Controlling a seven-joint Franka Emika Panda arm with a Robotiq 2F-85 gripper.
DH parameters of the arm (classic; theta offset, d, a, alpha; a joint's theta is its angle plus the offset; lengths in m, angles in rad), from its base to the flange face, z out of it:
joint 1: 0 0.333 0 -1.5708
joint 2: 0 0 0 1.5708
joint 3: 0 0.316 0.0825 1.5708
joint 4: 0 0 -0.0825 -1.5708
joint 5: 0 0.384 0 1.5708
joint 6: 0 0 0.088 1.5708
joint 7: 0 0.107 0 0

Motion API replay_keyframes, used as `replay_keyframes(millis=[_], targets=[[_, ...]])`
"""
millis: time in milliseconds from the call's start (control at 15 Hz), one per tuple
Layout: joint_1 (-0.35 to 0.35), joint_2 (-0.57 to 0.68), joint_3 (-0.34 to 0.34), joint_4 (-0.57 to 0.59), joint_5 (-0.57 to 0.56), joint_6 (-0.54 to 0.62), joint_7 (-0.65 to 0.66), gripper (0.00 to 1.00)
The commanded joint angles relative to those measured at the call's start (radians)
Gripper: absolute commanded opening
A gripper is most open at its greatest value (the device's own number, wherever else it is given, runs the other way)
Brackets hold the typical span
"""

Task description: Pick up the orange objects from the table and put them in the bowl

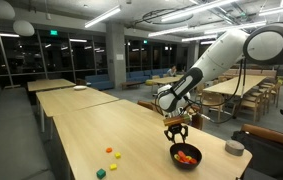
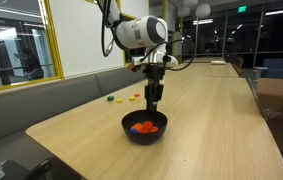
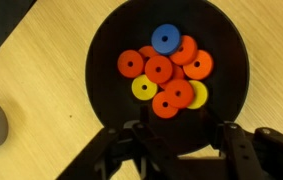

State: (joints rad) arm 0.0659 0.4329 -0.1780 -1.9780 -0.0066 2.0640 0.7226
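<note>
**Item: pale-wood table, black bowl, open gripper; night-lit hall**

Surface: 1 long table point(image 1: 81, 125) with a light wood top, matt and clean, reaching far back into the room in both exterior views.

Contents: 1 round black bowl point(image 3: 103, 108) near the table's close end. It holds a heap of orange discs point(image 3: 159, 69), plus 1 blue disc point(image 3: 164, 38) and 2 yellow discs point(image 3: 144, 88), all overlapping (each disc has a small centre hole).

Also on the top: 1 grey container point(image 1: 235, 147) beside the bowl, and 4 loose pieces point(image 1: 115, 156) well apart from it. These are yellow and green, and 1 looks orange-red, though it is too small to be sure.

Gripper point(image 1: 177, 130): hangs just above the bowl, pointing down. In the wrist view its fingers point(image 3: 121, 150) stand wide apart with nothing between them.

Room: a large hall with dark windows point(image 1: 71, 55), ceiling strip lights point(image 1: 91, 20), pale-wood tables point(image 1: 231, 90) with chairs behind, and a grey bench point(image 2: 81, 90) along the wall
</note>
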Motion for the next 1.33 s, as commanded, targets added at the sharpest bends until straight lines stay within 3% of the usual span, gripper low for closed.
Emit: replay_keyframes(millis=[0,133,600,933,1267], targets=[[-0.020,-0.044,0.018,-0.034,0.003,0.034,-0.005,0.87],[-0.015,-0.031,0.017,-0.013,-0.012,0.076,-0.003,0.99],[0.001,0.071,0.077,0.134,-0.001,0.322,-0.087,1.00],[0.018,0.224,0.138,0.353,0.017,0.311,-0.196,1.00],[0.070,0.381,0.134,0.575,-0.006,0.298,-0.247,1.00]])
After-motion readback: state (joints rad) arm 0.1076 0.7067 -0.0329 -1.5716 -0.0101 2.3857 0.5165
